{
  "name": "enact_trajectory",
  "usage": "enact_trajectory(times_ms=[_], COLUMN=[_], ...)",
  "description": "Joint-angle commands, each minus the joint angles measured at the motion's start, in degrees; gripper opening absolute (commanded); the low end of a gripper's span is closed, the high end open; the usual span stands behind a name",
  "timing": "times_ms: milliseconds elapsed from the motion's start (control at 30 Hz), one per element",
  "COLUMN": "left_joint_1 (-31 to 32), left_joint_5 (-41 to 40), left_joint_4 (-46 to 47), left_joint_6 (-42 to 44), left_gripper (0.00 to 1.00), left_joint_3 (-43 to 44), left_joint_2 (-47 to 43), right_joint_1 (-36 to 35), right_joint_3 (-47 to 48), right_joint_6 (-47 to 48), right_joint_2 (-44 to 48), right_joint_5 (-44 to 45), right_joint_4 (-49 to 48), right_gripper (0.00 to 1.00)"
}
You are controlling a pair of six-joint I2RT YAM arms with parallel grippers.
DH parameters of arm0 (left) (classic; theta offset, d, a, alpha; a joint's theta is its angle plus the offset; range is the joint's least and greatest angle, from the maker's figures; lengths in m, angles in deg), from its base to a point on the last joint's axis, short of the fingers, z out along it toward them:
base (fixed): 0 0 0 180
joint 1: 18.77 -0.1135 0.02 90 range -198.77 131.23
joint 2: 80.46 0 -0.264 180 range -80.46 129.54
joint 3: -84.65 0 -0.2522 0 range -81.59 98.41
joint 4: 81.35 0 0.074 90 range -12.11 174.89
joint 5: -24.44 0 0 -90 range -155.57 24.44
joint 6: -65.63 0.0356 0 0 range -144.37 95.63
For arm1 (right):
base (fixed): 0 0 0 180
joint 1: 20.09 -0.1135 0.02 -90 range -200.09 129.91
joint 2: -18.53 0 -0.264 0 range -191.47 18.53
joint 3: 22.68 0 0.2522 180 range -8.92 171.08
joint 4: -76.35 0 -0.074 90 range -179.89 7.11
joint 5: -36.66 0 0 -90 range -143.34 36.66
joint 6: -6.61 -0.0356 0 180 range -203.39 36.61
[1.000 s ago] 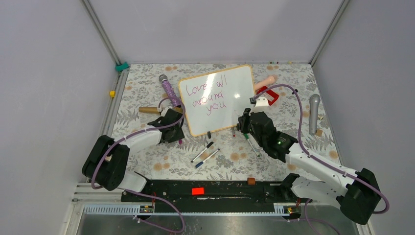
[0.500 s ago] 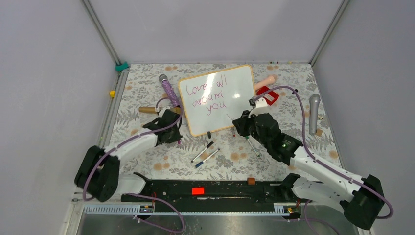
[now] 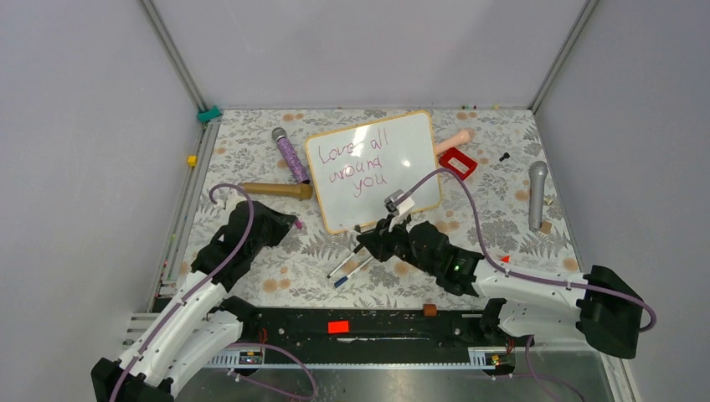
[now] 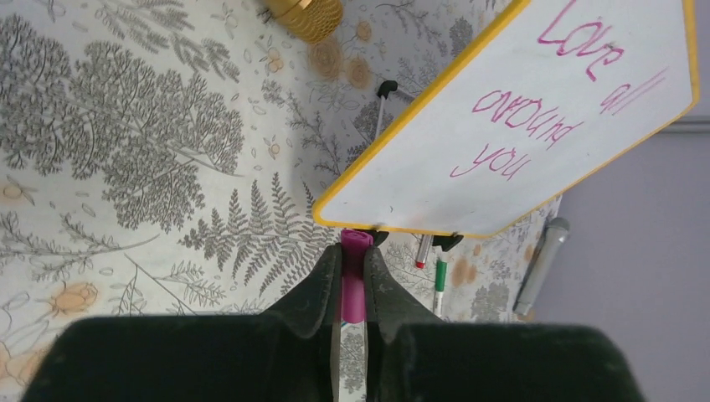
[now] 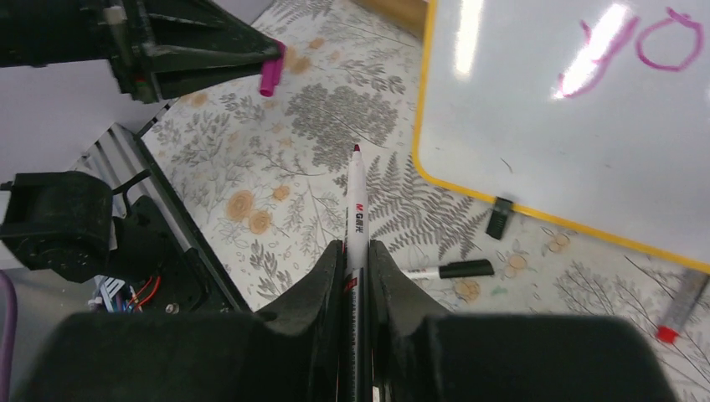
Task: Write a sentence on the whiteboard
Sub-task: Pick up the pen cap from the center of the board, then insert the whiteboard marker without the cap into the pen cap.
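Your left pincer [image 4: 352, 251] is clamped on a short magenta piece [image 4: 355, 285], at 8 o'clock from the whiteboard [image 3: 410, 159]. Your right pincer [image 5: 356, 247] grips a white marker [image 5: 355, 201] at the board's 6 o'clock. The board lies toward 12 on the tabletop [image 3: 251, 155], bearing the sentence [image 3: 356, 162] "Love all around you".

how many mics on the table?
3: purple mic left of the board, gold mic just nearer, grey mic far right. Pink handle at the board's right edge may be a fourth.
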Motion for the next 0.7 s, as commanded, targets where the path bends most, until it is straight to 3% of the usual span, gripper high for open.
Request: enact_trajectory(times_ms=[0, 267, 667], left_joint_1=[-2.75, -5.24, -5.37], left_joint_5=[4.70, 13.01, 15.06], left_joint_4=[-3.00, -0.30, 1.42], left_joint_6=[-11.74, -16.92, -18.15], left_gripper=[0.00, 0.00, 0.00], left_joint_3=[-0.52, -1.74, -2.36], left_joint_2=[-0.35, 1.44, 1.05], right_joint_1=[-5.25, -10.56, -11.06], right_joint_3=[1.38, 5.39, 11.93], right_joint_6=[4.63, 7.16, 5.78], right_joint_2=[-3.25, -10.56, -17.22], right_joint_5=[4.41, 8.55, 9.61], right_joint_4=[-15.13, -17.98, -13.36], right_gripper=[0.00, 0.00, 0.00])
